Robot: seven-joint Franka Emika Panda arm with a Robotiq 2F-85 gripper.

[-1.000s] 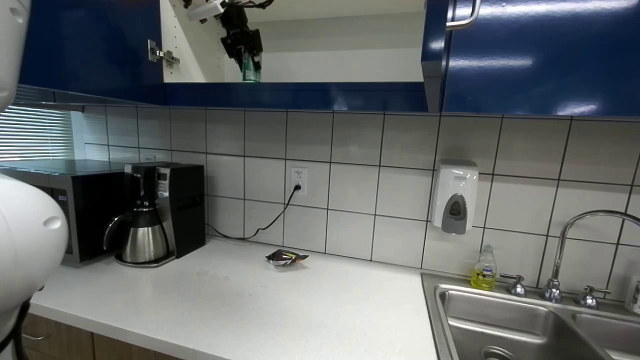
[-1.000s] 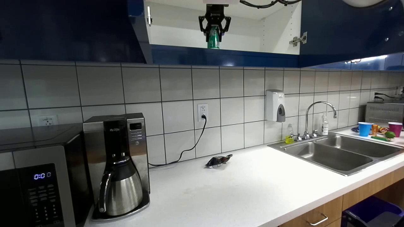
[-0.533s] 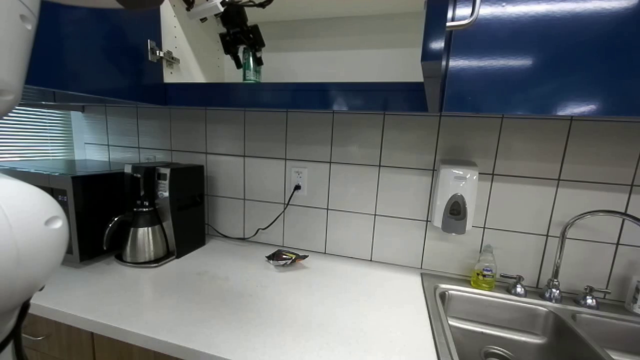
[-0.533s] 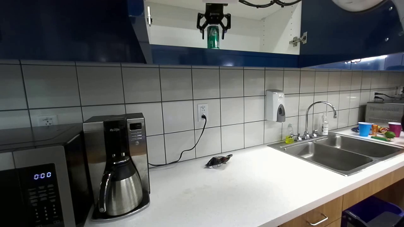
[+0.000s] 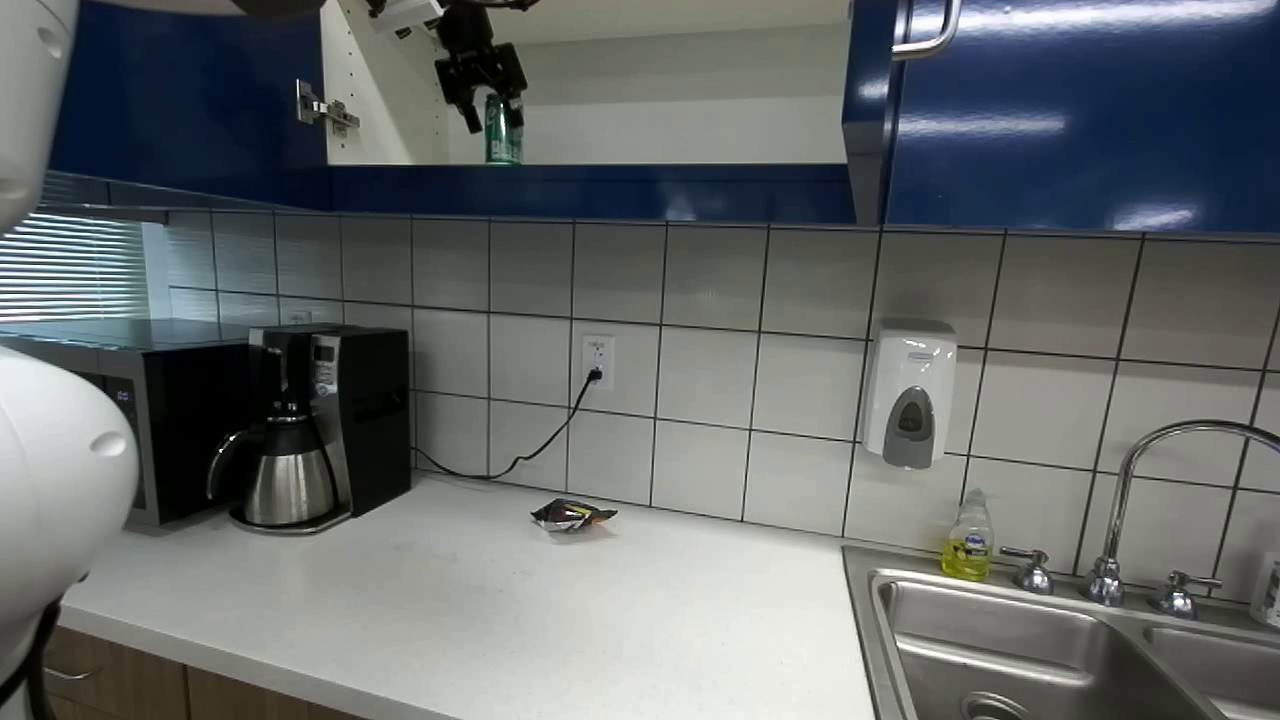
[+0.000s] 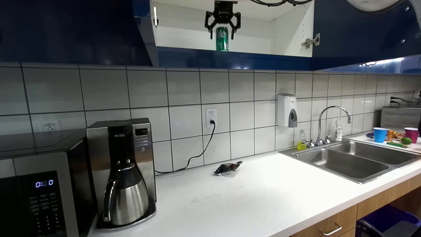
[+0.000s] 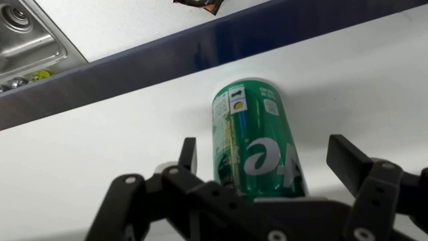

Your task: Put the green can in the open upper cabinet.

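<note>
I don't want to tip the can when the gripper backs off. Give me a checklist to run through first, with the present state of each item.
1. Green can standing upright inside the open upper cabinet: ok in both exterior views.
2. Gripper open: ok.
3. Fingers clear of the can: ok; the wrist view shows a gap on each side.
4. Can behind the blue front edge: ok, though close to it; a pale strip shows between.
5. Blue door swung open: ok.
6. Free space above the gripper: cannot tell; both exterior views cut off there.
</note>
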